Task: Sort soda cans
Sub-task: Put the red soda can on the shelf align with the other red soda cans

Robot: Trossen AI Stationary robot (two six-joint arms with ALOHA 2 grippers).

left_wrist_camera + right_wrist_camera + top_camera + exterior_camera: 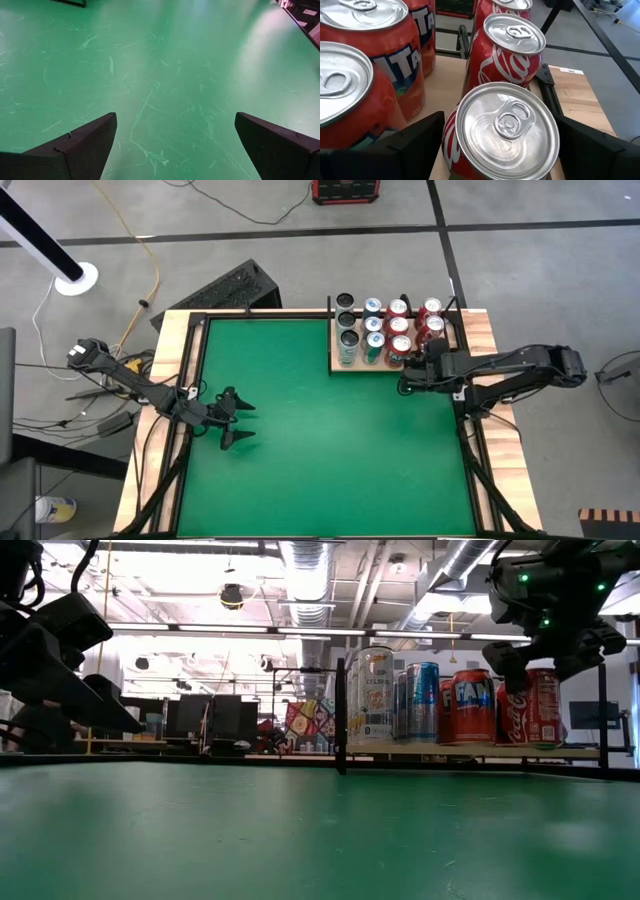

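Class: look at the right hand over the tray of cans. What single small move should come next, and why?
Probably draw the right hand back off the tray. Its fingers flank the red can standing in the wooden tray beside other red cans, so the can looks placed. The left hand waits open over the green mat.

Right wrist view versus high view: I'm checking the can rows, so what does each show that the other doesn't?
Only the right wrist view shows the red cans' lettering and the nearest can sitting between the right gripper's open fingers. Only the high view shows the whole wooden tray, the teal and dark can columns, and the left gripper open over the green mat. Both show red cans on the tray.
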